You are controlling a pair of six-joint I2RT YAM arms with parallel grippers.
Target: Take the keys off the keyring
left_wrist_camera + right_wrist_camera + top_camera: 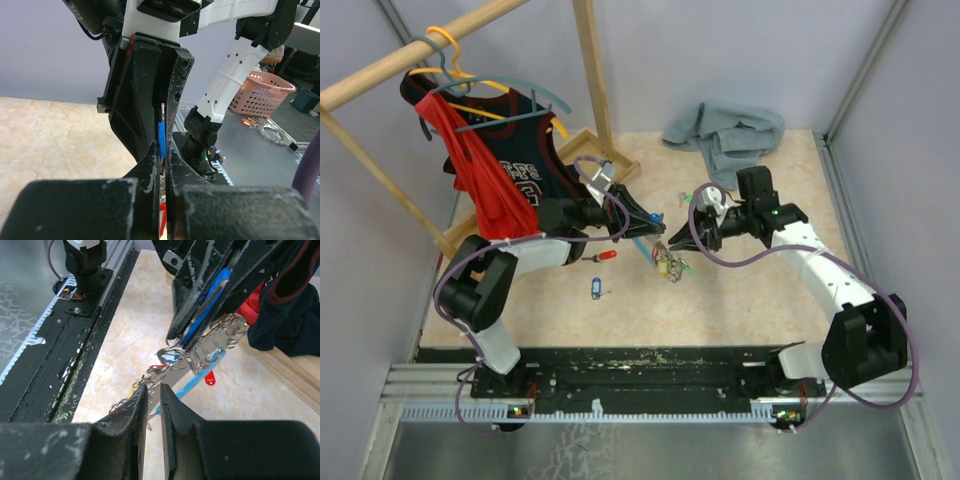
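Observation:
My left gripper (642,215) is shut on a blue-tagged key (161,139) of the bunch and holds it above the table. The keyring (227,330) and more keys (668,262) hang from that grip. My right gripper (154,390) faces the left one with its jaws nearly together and nothing between them. In the top view the right gripper (705,228) sits just right of the dangling keys. A red-headed key (605,255) and a blue-tagged key (597,289) lie loose on the table.
A wooden clothes rack (590,70) with a dark jersey (515,170), a red garment and hangers stands at the back left. A grey cloth (725,130) lies at the back. A light blue strip (195,382) hangs with the bunch. A pink basket (267,92) stands off the table.

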